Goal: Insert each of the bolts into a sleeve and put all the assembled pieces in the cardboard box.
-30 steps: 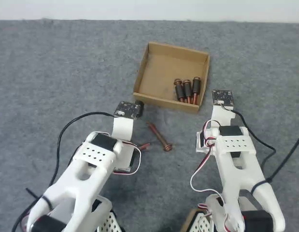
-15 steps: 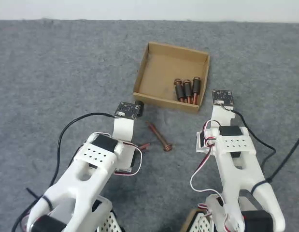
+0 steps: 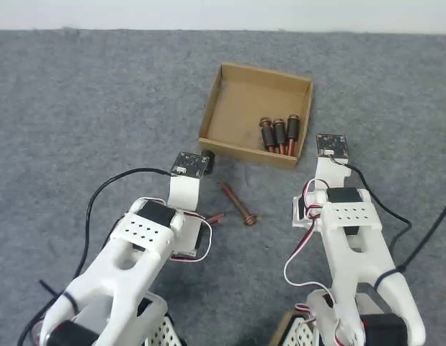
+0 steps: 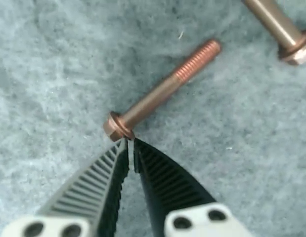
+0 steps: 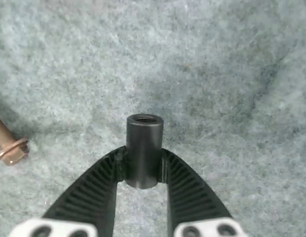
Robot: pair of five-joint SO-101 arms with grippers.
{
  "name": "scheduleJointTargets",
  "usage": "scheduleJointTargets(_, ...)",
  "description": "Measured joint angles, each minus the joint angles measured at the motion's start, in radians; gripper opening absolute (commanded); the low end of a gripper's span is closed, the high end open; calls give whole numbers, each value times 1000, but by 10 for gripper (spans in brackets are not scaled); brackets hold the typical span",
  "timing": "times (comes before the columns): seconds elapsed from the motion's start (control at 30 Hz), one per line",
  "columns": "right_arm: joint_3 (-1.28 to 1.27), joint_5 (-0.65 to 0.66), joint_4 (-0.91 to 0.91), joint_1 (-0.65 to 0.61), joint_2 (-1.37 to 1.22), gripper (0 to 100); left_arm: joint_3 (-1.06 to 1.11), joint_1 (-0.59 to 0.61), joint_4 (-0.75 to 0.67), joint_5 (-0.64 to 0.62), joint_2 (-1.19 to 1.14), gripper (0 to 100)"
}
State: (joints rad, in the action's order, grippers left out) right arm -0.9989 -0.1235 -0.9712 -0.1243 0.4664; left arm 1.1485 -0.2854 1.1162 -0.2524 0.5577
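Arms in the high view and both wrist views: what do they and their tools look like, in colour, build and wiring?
The left arm and right arm have white plastic shells with a grid of small holes, black motors, and black, red and white cables. The left tool and right tool each have two black tapering fingers with ribbed inner faces on white mounts.

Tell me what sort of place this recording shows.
Probably a robotics test bench: two white robot arms on a grey carpet-like mat, a cardboard box and loose copper-coloured bolts.
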Motion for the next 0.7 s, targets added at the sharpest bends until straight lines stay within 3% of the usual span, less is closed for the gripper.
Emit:
scheduleJointTargets(0.13, 0, 0, 0, 0, 0, 7, -15, 0, 5, -6, -31, 13)
scheduleJointTargets(0.33, 0, 0, 0, 0, 0, 7, -180, 2, 52, -17, -256, 13)
scheduleJointTargets(0.7, 0, 0, 0, 0, 0, 7, -250, 12, 0, -18, -451, 13)
